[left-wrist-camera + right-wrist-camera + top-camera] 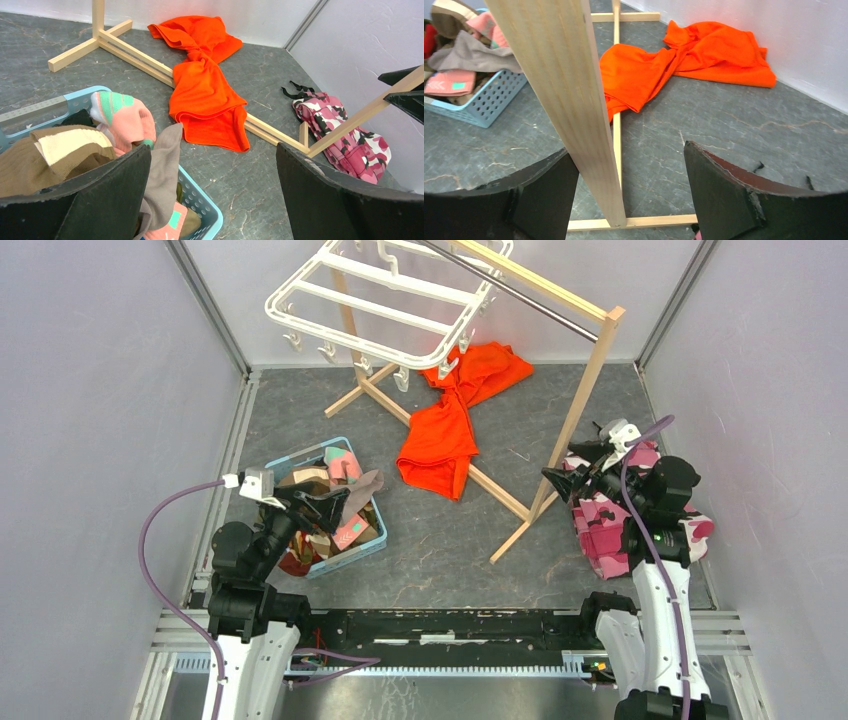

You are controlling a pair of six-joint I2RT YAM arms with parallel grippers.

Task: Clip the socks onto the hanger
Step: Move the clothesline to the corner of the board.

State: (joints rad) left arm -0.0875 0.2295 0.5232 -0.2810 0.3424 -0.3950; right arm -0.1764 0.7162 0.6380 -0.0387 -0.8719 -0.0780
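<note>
The socks (342, 466) are heaped in a light blue basket (352, 554) at the left; a pink and teal sock (125, 117) and a grey sock (165, 160) lie on top. The white hanger (385, 300) hangs tilted from the metal bar at the back and shows only in the top view. My left gripper (328, 506) hovers open over the basket's right edge (212, 150), holding nothing. My right gripper (568, 466) is open with the wooden stand's upright (564, 75) between its jaws (627, 148). The post sits close to the left finger, with a gap to the right finger.
The wooden stand (580, 400) spreads its base rails (140, 57) across the floor. An orange garment (445, 430) lies over one rail. A pink camouflage cloth (612, 525) lies under my right arm. Grey walls close in on three sides.
</note>
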